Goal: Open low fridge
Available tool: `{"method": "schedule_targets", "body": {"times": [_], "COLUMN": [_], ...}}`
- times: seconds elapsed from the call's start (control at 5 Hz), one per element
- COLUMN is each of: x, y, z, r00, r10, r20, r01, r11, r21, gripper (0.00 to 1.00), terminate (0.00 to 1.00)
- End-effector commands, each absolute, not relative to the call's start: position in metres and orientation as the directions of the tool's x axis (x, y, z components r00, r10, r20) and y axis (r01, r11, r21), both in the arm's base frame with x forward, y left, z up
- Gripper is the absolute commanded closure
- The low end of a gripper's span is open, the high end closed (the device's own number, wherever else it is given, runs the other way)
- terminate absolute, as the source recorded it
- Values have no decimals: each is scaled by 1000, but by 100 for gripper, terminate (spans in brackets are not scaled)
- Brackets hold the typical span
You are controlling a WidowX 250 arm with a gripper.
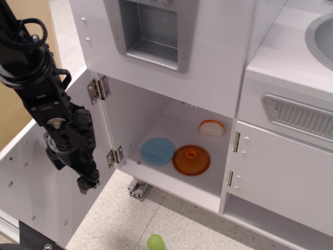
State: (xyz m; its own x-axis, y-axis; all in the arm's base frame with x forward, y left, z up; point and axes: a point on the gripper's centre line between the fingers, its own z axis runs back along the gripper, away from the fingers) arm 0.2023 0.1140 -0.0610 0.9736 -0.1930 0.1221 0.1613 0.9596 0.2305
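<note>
The low fridge compartment (177, 127) stands open. Its white door (31, 182) is swung far out to the left on two silver hinges (99, 88), with the inner face towards the camera. The door handle is hidden behind the door. My gripper (86, 183) hangs at the end of the black arm (57, 125), in front of the door's inner face near its hinge edge. Its fingertips look close together and hold nothing that I can see. I cannot tell whether it touches the door. Inside lie a blue disc (157, 151), an orange disc (191, 159) and a white-orange slice (212, 127).
A white panel with a grey recessed dispenser (151, 31) sits above the compartment. A white cabinet with a grey slatted vent (299, 117) and a sink (321, 36) stand to the right. A green ball (155, 242) and an aluminium bar (136, 190) lie on the floor. A wooden panel (21, 73) is at the left.
</note>
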Motion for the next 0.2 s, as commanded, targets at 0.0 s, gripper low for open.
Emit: {"method": "schedule_targets", "body": {"times": [0.0], "x": [205], "y": [118], "z": [-51], "r00": [968], "r10": [-204], "r20": [145], "r01": [164], "r11": [955], "r21": [247], "gripper": [0], "terminate": [100]}}
